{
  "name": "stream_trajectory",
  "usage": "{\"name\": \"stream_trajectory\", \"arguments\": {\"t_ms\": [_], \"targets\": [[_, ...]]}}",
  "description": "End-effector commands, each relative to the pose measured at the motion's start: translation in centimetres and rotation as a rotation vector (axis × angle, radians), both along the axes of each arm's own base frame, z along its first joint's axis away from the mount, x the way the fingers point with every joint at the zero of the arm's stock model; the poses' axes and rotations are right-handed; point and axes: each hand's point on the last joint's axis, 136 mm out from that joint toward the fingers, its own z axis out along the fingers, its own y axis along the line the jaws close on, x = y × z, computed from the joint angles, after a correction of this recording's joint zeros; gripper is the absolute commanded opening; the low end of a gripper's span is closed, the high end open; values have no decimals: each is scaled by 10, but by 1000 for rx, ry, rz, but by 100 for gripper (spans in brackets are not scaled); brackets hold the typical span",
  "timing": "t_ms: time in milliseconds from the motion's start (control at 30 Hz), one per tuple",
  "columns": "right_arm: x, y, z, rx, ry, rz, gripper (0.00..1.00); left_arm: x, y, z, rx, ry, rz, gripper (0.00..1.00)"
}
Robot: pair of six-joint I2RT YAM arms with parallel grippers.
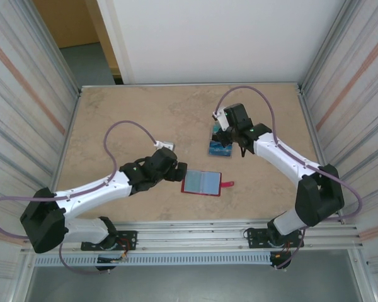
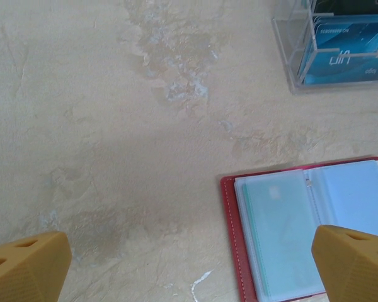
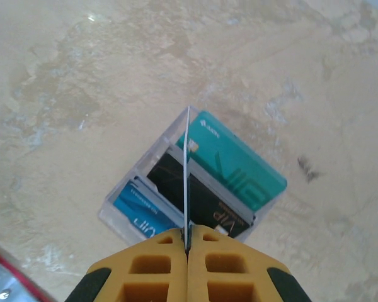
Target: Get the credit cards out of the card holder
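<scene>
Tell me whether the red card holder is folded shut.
No, the card holder lies spread open and flat, its pale inside facing up.

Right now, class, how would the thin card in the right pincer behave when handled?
Probably stiff: the thin pale-edged plastic card stands straight from the right pincer. Likely light, so thin; might pivot, gripped at one edge.

"VIP" reads on the blue card (image 3: pixel 137 211) and the black card (image 3: pixel 209 202); smaller print is illegible.
</scene>
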Motion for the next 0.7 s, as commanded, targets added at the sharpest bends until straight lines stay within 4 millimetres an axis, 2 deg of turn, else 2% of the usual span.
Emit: {"name": "stream_trajectory", "arguments": {"t_ms": [0, 133, 300, 533, 667], "targets": [[25, 13, 32, -17, -127, 128, 0, 4, 3, 13, -46, -53, 15, 99], [31, 19, 28, -71, -123, 237, 0, 5, 5, 17, -61, -84, 29, 99], [34, 20, 10, -167, -108, 335, 0, 8, 12, 21, -55, -112, 50, 99], [40, 13, 0, -194, -89, 388, 0, 7, 16, 22, -59, -119, 65, 99], [43, 6, -13, -231, -52, 399, 0, 7, 19, 21, -60, -118, 77, 99]]}}
